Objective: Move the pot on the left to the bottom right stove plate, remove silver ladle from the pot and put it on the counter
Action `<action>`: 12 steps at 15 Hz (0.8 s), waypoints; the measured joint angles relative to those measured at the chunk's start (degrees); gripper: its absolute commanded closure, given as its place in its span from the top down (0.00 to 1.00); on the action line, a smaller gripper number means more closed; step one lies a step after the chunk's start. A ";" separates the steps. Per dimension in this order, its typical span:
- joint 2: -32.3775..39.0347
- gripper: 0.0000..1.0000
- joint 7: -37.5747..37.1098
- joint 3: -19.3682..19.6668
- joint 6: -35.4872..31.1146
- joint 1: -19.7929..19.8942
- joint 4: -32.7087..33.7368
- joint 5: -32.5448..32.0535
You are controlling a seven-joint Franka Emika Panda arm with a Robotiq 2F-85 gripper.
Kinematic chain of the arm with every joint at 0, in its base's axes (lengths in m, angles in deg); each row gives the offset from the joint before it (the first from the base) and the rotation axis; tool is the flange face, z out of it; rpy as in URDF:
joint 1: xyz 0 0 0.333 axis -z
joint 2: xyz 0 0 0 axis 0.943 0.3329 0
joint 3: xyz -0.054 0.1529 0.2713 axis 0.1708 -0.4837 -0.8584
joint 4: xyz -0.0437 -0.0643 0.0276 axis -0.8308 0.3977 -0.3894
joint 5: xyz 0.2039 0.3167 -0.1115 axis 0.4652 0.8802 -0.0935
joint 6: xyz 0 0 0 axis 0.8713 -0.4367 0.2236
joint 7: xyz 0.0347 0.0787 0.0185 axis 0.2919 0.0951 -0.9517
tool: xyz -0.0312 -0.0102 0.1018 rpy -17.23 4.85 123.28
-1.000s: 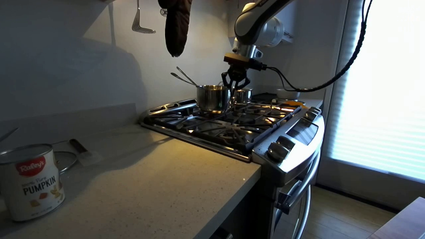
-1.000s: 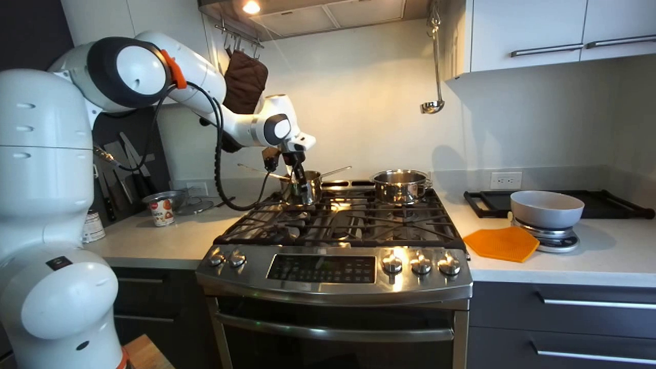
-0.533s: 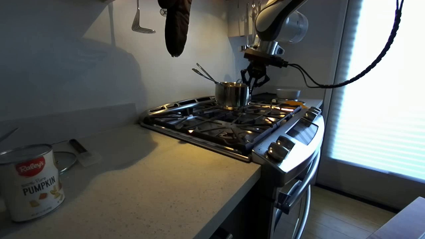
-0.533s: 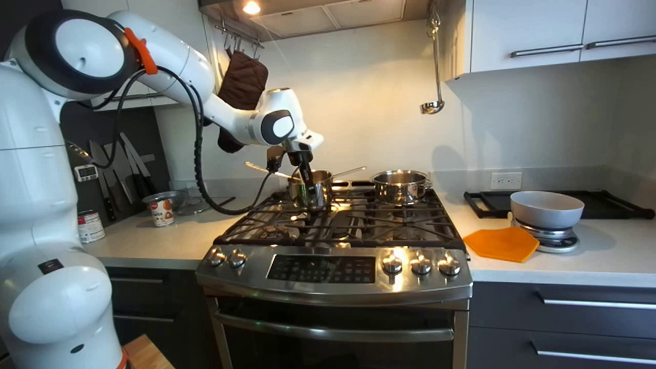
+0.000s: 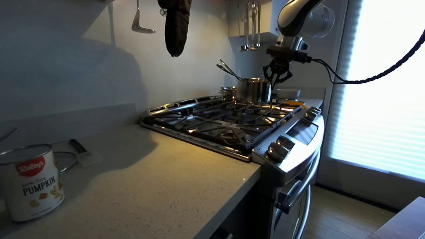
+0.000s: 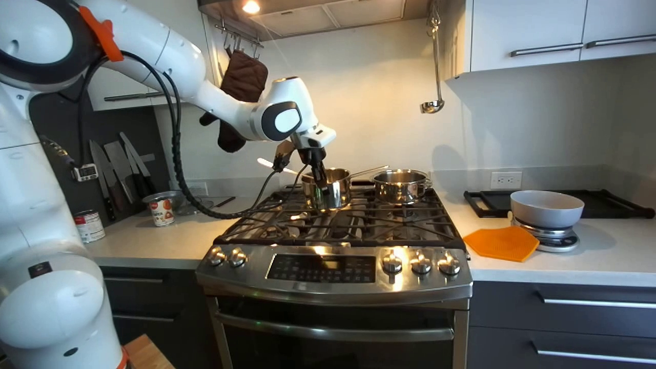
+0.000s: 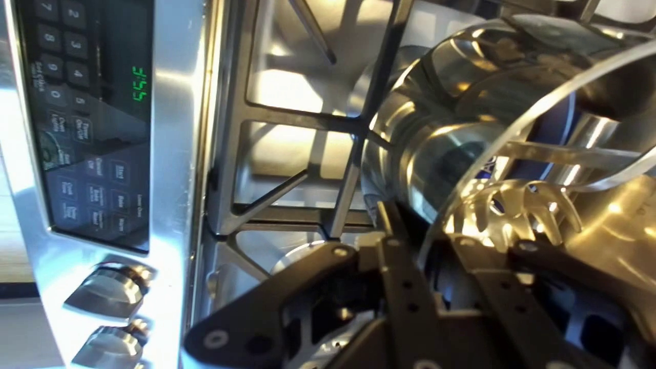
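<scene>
A shiny steel pot [image 6: 335,192] is over the left-middle of the gas stove [image 6: 333,266]; it also shows in an exterior view [image 5: 253,90] and the wrist view [image 7: 435,138]. My gripper [image 6: 324,188] is shut on its near rim, one finger outside and one inside [image 7: 430,228]. Whether the pot touches the grates is hard to tell. A slotted silver ladle head [image 7: 512,210] lies in the pot. Two long handles lean out of it toward the wall [image 5: 229,69]. The front right stove plate [image 6: 407,233] lies right of the pot.
A second steel pot [image 6: 400,187] stands on the back right burner. The counter [image 5: 142,186] left of the stove bears a pumpkin can [image 5: 36,182] and a spatula [image 5: 79,149]. Right of the stove are an orange mat [image 6: 502,244] and a white bowl [image 6: 546,209] on a scale.
My gripper has carried the pot rightward across the stove, toward the second pot, with the utensils still in it. The second pot has come back into view behind it in an exterior view.
</scene>
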 measured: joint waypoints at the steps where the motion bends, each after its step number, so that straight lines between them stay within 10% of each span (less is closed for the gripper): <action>1: -0.45 0.02 0.01 0.34 0.00 0.72 -0.40 0.00; 12: -0.60 0.02 3.18 5.45 -0.25 6.96 -0.86 1.37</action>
